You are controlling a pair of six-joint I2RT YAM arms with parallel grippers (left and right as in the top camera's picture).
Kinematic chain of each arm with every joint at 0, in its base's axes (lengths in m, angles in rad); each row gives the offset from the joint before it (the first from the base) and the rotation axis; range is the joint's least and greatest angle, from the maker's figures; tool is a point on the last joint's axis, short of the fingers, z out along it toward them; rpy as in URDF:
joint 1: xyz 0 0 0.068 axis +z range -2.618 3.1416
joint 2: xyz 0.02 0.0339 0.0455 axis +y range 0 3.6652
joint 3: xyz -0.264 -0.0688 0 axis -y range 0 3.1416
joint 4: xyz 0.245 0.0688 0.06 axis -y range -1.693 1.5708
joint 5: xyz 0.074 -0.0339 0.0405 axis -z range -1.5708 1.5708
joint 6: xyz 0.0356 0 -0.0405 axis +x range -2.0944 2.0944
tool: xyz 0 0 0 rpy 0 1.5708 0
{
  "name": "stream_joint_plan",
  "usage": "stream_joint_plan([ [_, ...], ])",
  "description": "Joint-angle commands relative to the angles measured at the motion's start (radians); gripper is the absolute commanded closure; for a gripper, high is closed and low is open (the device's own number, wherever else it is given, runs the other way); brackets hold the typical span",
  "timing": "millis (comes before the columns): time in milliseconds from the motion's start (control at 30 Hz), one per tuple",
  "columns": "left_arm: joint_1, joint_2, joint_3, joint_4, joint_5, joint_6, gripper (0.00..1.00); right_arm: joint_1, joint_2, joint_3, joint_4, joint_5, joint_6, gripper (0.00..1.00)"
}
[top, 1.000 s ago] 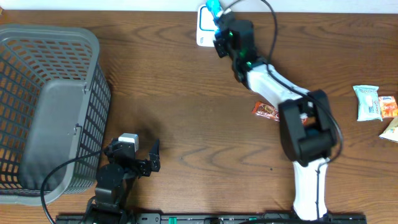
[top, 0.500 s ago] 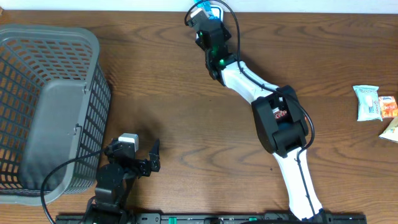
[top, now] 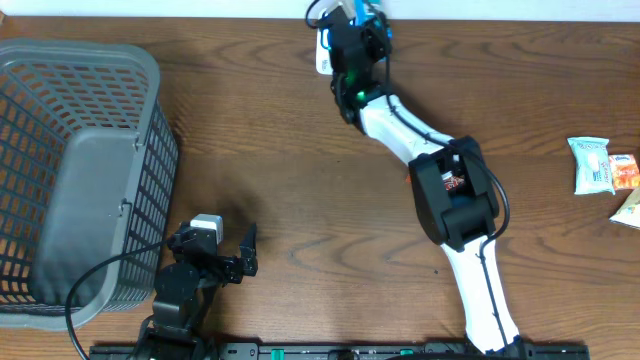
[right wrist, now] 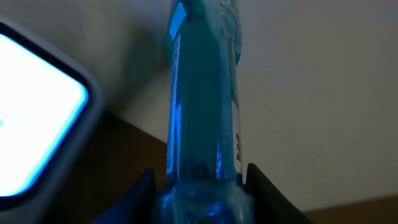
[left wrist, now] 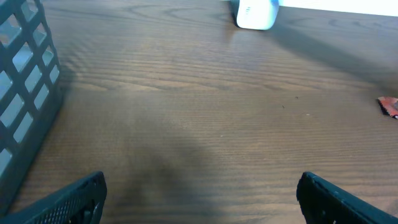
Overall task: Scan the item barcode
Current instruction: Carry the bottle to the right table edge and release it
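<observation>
The item is a clear blue bottle [right wrist: 202,93], held upright between the dark fingers of my right gripper [right wrist: 199,193], which is shut on it. Overhead, the right gripper [top: 358,25] is at the table's far edge, over the white scanner [top: 322,55], with the blue bottle [top: 376,14] sticking out past it. The scanner's bright white face [right wrist: 34,137] fills the left of the right wrist view, close beside the bottle. My left gripper [top: 249,250] rests near the front edge, open with nothing in it [left wrist: 200,186]. I cannot see a barcode.
A grey mesh basket [top: 80,170] stands at the left. A red packet [left wrist: 388,106] lies mid-table, mostly under my right arm overhead. Snack packets [top: 592,165] lie at the right edge. The scanner [left wrist: 256,14] shows at the far edge in the left wrist view.
My right arm swung the bottle left across the scanner, then slightly back right to the far edge. Its elbow shifted left over the red packet. The left arm has not moved.
</observation>
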Motion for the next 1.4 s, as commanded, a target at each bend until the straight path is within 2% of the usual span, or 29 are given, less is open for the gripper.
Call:
stream_joint_plan([
  [0,-0.003,-0.001,-0.022,-0.012,0.009,0.013,0.02,-0.078,-0.022,0.042,-0.039,0.157,0.021,0.99],
  [233,-0.003,-0.001,-0.022,-0.012,0.009,0.013,0.02,-0.229,-0.022,0.042,-0.366,0.166,0.225,0.99],
  [433,-0.003,-0.001,-0.022,-0.012,0.009,0.013,0.02,-0.391,-0.022,0.042,-0.562,0.156,0.367,0.99],
  [733,-0.003,-0.001,-0.022,-0.012,0.009,0.013,0.02,-0.634,-0.021,0.039,-0.802,-0.022,0.528,0.98],
  [767,-0.003,-0.001,-0.022,-0.012,0.009,0.013,0.02,-0.659,-0.021,0.039,-0.821,-0.028,0.553,0.98],
  [967,-0.003,-0.001,-0.022,-0.012,0.009,0.013,0.02,-0.798,-0.022,0.039,-0.920,-0.101,0.704,0.80],
  [1033,-0.003,-0.001,-0.022,-0.012,0.009,0.013,0.02,-0.829,-0.022,0.039,-0.944,-0.111,0.723,0.79],
  [1067,-0.003,-0.001,-0.022,-0.012,0.009,0.013,0.02,-0.841,-0.026,0.039,-0.953,-0.119,0.732,0.77],
  [1100,-0.003,-0.001,-0.022,-0.012,0.009,0.013,0.02,-0.848,-0.030,0.039,-0.958,-0.124,0.737,0.69],
  [1267,-0.003,-0.001,-0.022,-0.012,0.009,0.013,0.02,-0.843,-0.107,0.042,-0.966,-0.238,0.763,0.05],
  [1300,-0.003,-0.001,-0.022,-0.012,0.009,0.013,0.02,-0.831,-0.146,0.042,-0.966,-0.289,0.793,0.01],
  [1367,-0.003,-0.001,-0.022,-0.012,0.009,0.013,0.02,-0.809,-0.220,0.042,-0.967,-0.382,0.838,0.01],
])
